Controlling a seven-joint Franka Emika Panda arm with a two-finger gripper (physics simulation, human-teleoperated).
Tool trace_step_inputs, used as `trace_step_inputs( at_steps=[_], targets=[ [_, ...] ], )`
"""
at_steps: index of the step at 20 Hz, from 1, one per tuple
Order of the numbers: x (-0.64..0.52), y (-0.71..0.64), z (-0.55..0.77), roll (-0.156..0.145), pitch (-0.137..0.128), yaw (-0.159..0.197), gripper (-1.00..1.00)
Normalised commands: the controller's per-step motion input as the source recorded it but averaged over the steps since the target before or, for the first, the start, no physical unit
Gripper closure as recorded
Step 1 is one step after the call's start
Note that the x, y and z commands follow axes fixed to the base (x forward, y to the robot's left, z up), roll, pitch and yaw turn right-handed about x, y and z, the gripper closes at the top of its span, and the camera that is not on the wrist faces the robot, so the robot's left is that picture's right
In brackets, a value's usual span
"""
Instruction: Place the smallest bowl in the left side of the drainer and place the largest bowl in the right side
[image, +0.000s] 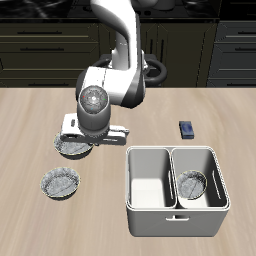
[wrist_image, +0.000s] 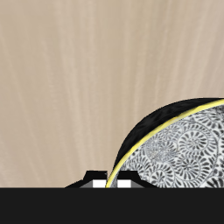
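Observation:
The drainer (image: 150, 205) stands near the table's front edge. The smallest bowl (image: 194, 184) lies in one of its compartments; the other compartment holds nothing. The largest bowl (image: 68, 148) is beside the drainer, farther back than the similar, slightly smaller bowl (image: 59, 183). My gripper (image: 88, 140) is right over the largest bowl's edge. In the wrist view the fingertips (wrist_image: 94, 183) stand close together with the bowl's (wrist_image: 179, 149) rim between them, so the gripper (wrist_image: 112, 182) is shut on it. I cannot tell whether the bowl is off the table.
A small dark blue box (image: 186, 129) lies on the table behind the drainer. Dark cabinets run along the back wall.

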Motion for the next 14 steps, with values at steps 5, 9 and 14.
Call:
trace_step_inputs(
  at_steps=[5, 9, 14],
  targets=[
    [-0.02, 0.12, 0.25, 0.017, -0.029, -0.005, 1.0],
    [0.01, 0.18, 0.34, 0.036, -0.055, 0.0, 1.0],
    [-0.03, 0.33, 0.57, 0.054, -0.072, -0.017, 1.0]
  ],
)
